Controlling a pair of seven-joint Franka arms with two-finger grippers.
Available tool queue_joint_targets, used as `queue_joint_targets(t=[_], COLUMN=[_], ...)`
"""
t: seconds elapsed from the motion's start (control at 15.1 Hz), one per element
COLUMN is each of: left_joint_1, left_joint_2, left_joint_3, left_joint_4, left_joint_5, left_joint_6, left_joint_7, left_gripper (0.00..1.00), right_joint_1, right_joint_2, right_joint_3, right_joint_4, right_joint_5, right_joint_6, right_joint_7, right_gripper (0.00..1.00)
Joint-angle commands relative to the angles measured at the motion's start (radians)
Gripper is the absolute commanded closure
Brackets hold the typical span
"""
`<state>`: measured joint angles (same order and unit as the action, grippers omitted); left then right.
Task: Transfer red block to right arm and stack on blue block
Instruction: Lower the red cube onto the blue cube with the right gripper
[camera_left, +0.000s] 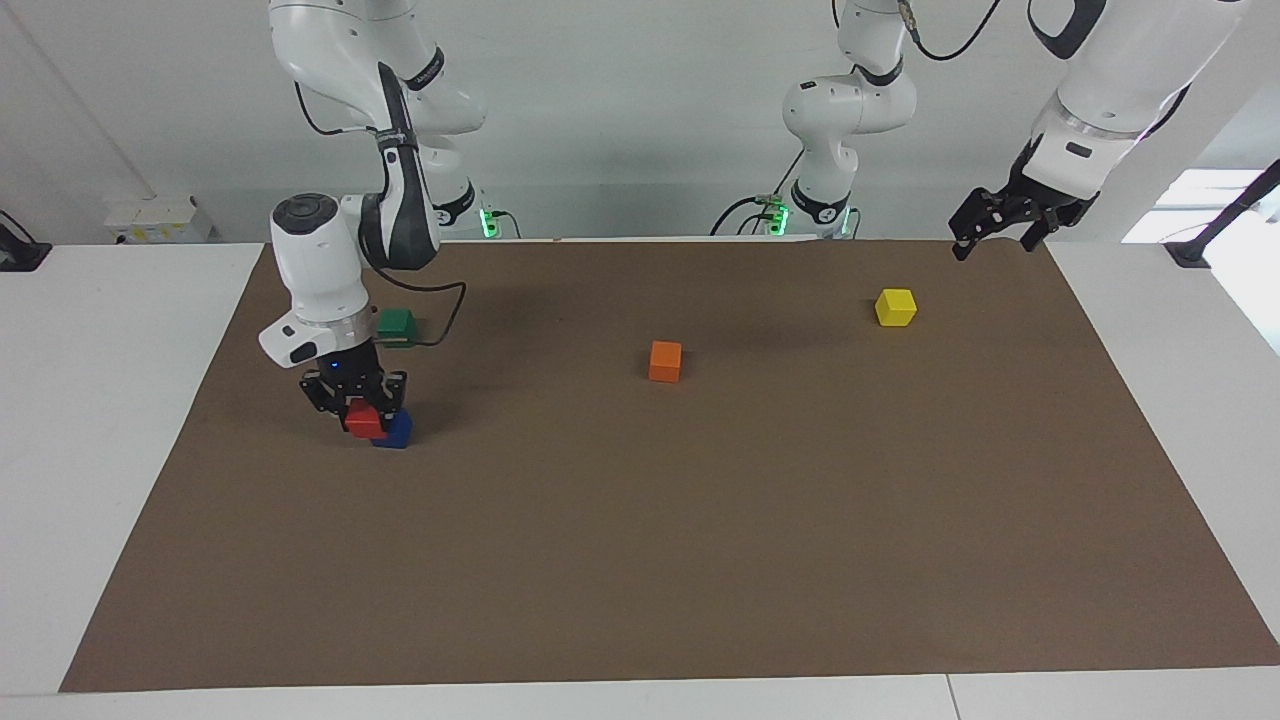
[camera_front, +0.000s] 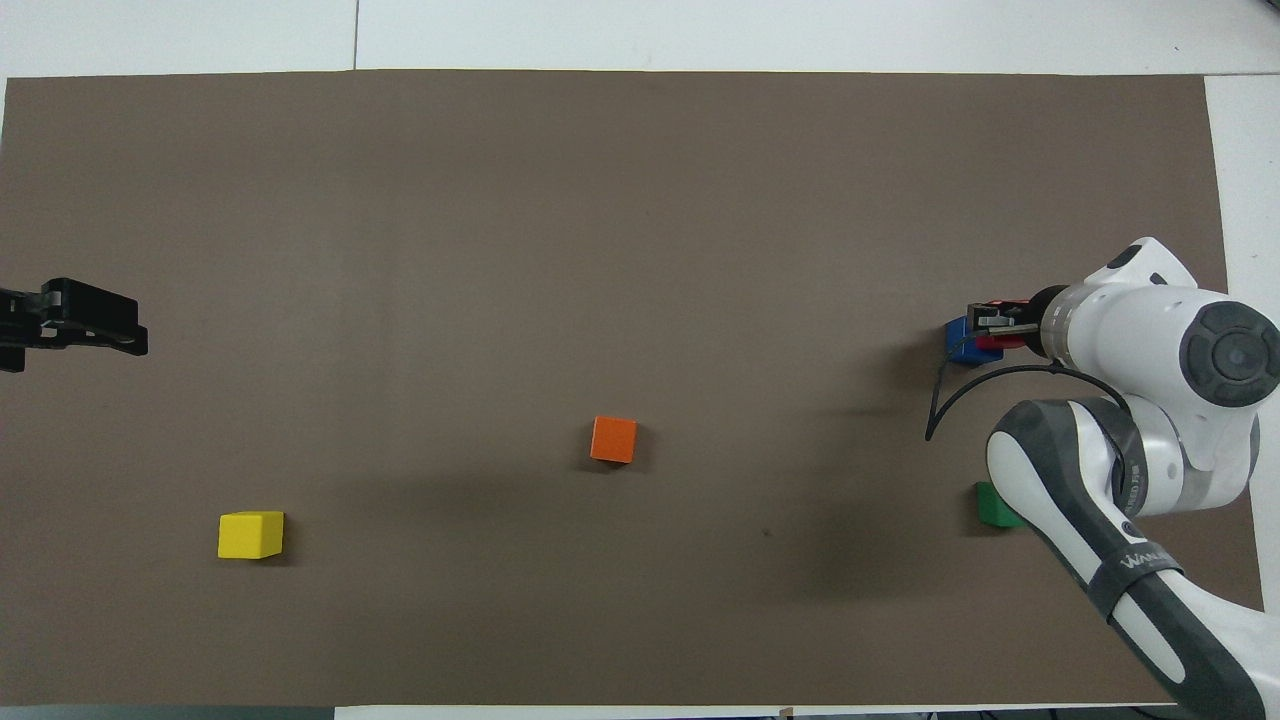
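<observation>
Red block (camera_left: 364, 420) sits in our right end effector (camera_left: 357, 408), clamped between closed fingers, low over the blue block (camera_left: 395, 430) at the right arm's end of the counter (camera_left: 640, 560). In the facing view red overlaps blue toward ten o'clock, so we cannot tell whether it is resting or a touch above, nor whether it is centred. To stack well, we judge we should square red over blue, lower straight until the faces meet, then open slowly and lift vertically so nothing drags. Red is a small bright cube with smooth faces, matching blue in size. Our left end effector (camera_left: 992, 218) waits wide open and empty, over the counter's edge at about half past ten of the yellow cube (camera_left: 895, 307) in the overhead view.
</observation>
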<state>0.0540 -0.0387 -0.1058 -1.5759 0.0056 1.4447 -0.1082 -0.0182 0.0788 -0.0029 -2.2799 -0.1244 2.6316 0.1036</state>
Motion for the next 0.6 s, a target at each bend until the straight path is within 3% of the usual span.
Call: queue_joint_targets(t=[0.0,0.4,0.46,0.53], left_joint_1=[-0.016,-0.051,-0.057,-0.057], left_joint_2=[-0.017,0.002,0.002,0.000], left_joint_3=[0.017,0.086,0.089,0.084], left_joint_4=[-0.003,0.020,0.020,0.019], left_joint_5=[0.011,-0.018,-0.013,-0.012], left_joint_6=[-0.030,-0.030,-0.029,-0.032], left_joint_7=[0.001,0.011,0.018,0.034], left_gripper=[0.00,0.00,0.00,0.00], right_joint_1=[-0.016,-0.005,-0.006,-0.006], right_joint_2=[0.001,-0.007,-0.008,-0.008], right_joint_3=[0.017,0.020,0.020,0.020], right_joint_4=[-0.001,0.007,0.008,0.008], right_joint_5=[0.028,0.060,0.065,0.065], right_joint_6=[-0.018,-0.039,-0.044,-0.044], right_joint_7=[0.022,0.018,0.015,0.007], right_gripper=[0.97,1.00,0.89,0.68])
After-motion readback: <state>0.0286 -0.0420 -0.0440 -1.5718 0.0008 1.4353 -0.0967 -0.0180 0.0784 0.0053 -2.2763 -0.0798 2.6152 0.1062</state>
